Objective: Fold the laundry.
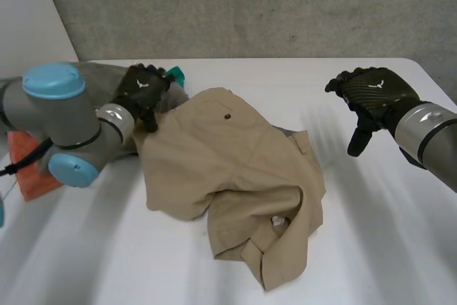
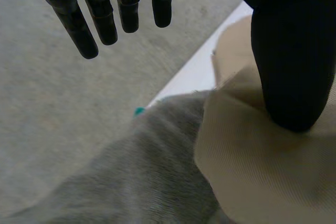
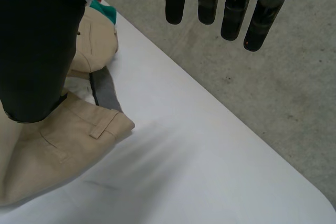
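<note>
Crumpled tan trousers (image 1: 235,176) lie in the middle of the white table (image 1: 385,233). My left hand (image 1: 141,91) is at their far left edge, open. In the left wrist view its fingers (image 2: 105,14) are straight and held off the cloth, while its thumb (image 2: 291,66) rests on the tan fabric (image 2: 262,177). Off to the right of the trousers my right hand (image 1: 375,94) hovers above bare table, open and holding nothing. The right wrist view shows its straight fingers (image 3: 226,9) over the table edge, and the trousers' waistband with a belt loop (image 3: 100,127) beside its thumb (image 3: 37,51).
A grey garment (image 1: 100,76) lies under my left arm and partly under the trousers (image 2: 131,177). A teal item (image 1: 175,74) sits behind my left hand. An orange cloth (image 1: 32,169) lies at the table's left edge. Concrete floor (image 3: 252,87) runs beyond the far edge.
</note>
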You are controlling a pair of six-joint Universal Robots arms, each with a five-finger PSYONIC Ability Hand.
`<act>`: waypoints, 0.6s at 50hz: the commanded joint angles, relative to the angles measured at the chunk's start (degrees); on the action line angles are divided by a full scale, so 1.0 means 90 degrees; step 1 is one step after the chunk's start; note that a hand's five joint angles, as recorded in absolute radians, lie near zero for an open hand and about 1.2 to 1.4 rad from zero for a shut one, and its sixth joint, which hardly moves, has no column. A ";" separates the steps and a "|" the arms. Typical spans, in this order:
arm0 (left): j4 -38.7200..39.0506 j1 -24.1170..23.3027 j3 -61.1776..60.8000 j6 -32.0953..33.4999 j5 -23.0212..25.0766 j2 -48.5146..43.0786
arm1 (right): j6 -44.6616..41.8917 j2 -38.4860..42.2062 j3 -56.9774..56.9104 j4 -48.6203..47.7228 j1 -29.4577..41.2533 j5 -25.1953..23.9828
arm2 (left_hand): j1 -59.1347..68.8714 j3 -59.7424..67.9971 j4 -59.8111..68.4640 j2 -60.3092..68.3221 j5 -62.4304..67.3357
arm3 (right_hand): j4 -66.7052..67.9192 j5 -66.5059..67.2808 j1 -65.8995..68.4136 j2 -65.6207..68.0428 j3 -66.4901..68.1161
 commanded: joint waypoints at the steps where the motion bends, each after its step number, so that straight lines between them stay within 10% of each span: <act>1: -0.0414 -0.0009 0.0582 -0.0078 0.0432 -0.0708 | -0.0008 0.0270 -0.0008 -0.0022 -0.0064 0.0012 | 0.1799 0.1702 0.1761 0.1756 0.1805 | -0.0340 -0.0431 -0.0122 -0.0265 -0.0233; 9: -0.1254 -0.0058 0.1364 -0.0039 0.0149 -0.1002 | 0.0001 0.0359 -0.0057 -0.0080 -0.0093 0.0022 | 0.7387 0.7290 0.7348 0.7343 0.7392 | -0.0340 -0.0431 -0.0122 -0.0265 -0.0233; 21: 0.0248 -0.0497 0.2301 0.0078 -0.1052 -0.0339 | 0.0070 0.0310 -0.0486 -0.0354 -0.0083 0.0168 | 0.7390 0.7293 0.7352 0.7347 0.7396 | -0.0340 -0.0431 -0.0122 -0.0265 -0.0233; 30: 0.0953 -0.1639 0.1005 0.0010 0.0215 0.1360 | 0.0080 0.0251 -0.1160 -0.0871 -0.0093 0.0237 | 0.7390 0.7293 0.7352 0.7347 0.7396 | -0.0340 -0.0431 -0.0122 -0.0265 -0.0233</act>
